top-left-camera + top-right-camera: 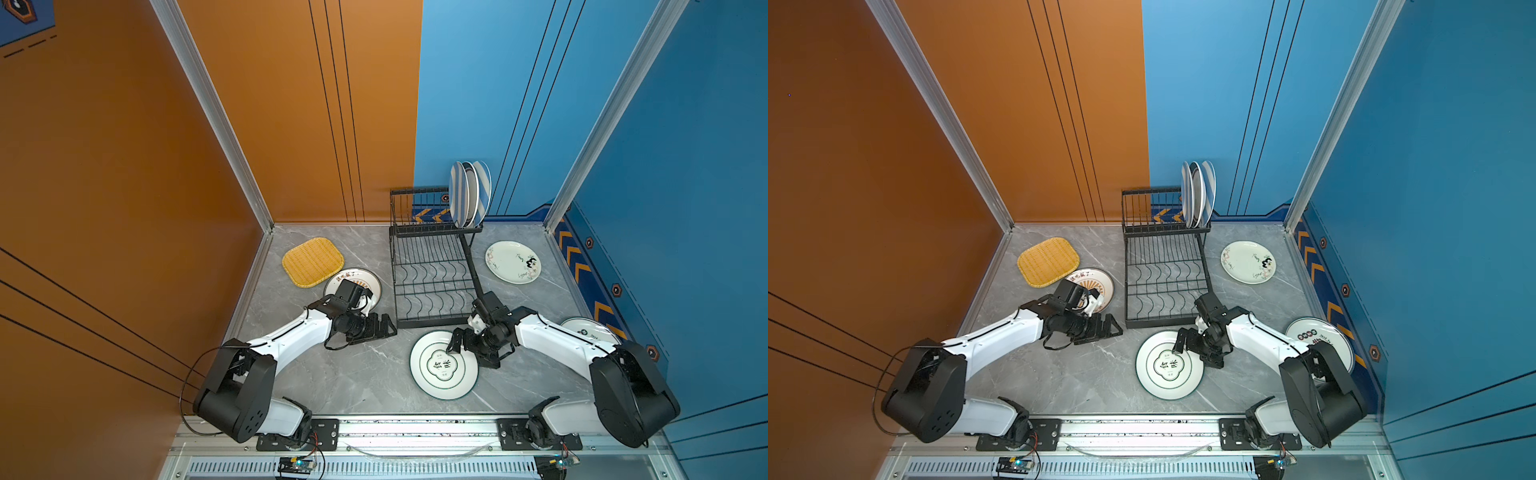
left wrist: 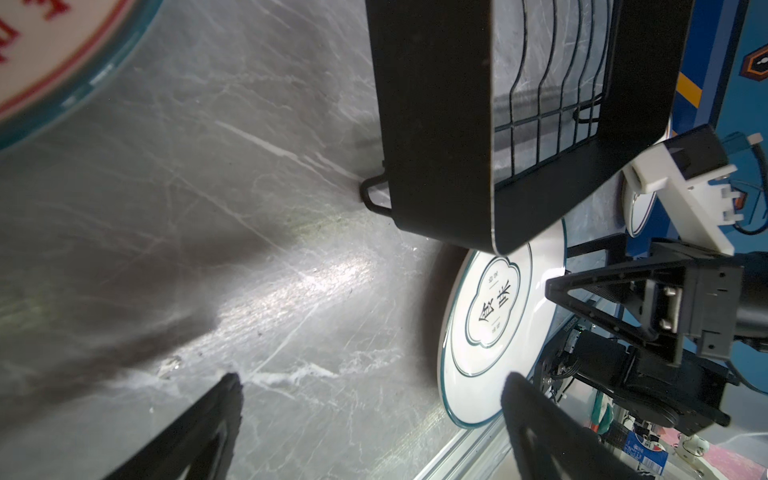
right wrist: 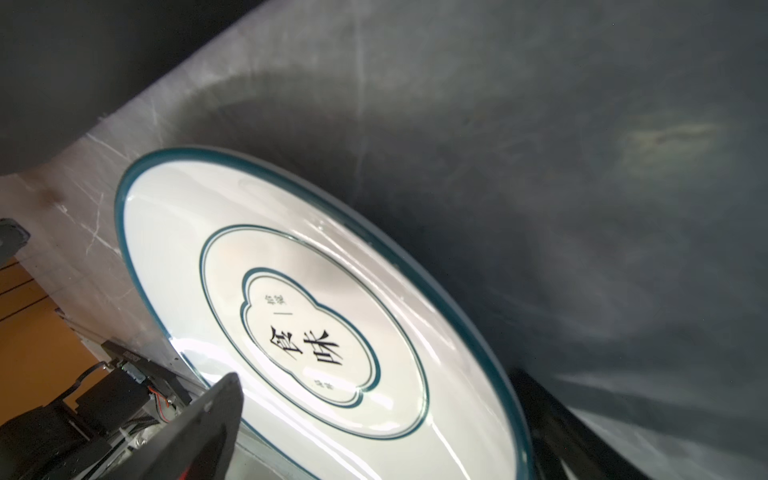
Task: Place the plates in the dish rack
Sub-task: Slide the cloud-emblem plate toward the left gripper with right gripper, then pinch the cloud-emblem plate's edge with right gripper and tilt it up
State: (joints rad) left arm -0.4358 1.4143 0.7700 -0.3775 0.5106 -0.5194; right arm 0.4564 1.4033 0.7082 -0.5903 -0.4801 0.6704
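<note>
Right wrist view: the right gripper [image 3: 374,386] had its jaws spread fully apart and held nothing. One black finger hung over the face of the green-rimmed plate [image 3: 291,270]. The other sat outside the rim, so the plate's edge lay between them. Contact could not be made out.

That plate was round, white and glossy. It had a dark green edge band, a thinner green ring, and a lobed green medallion framing two black characters. It lay flat on the grey marbled table [image 1: 353,374]. In both top views it was at 6 o'clock from the dish rack [image 1: 432,322], just beside its front edge.

It looked like glazed ceramic: stiff, fairly heavy, slick, and liable to chip against wire. Lying flat, it offered only its raised rim as a hold, probably at its 3 o'clock side, with one finger above the lip and one beneath.

The left gripper [image 1: 380,326], also wide open and empty, sat low at 7 o'clock from the rack.

Three plates [image 1: 469,193] stood on edge at the upper shelf's 1 o'clock corner. The yellow woven plate [image 1: 311,262] and the sunburst plate [image 1: 357,280] lay touching at 9 o'clock. The flowered plate [image 1: 513,262] lay at 3 o'clock. A half-hidden plate [image 1: 588,330] lay at 4 o'clock.
</note>
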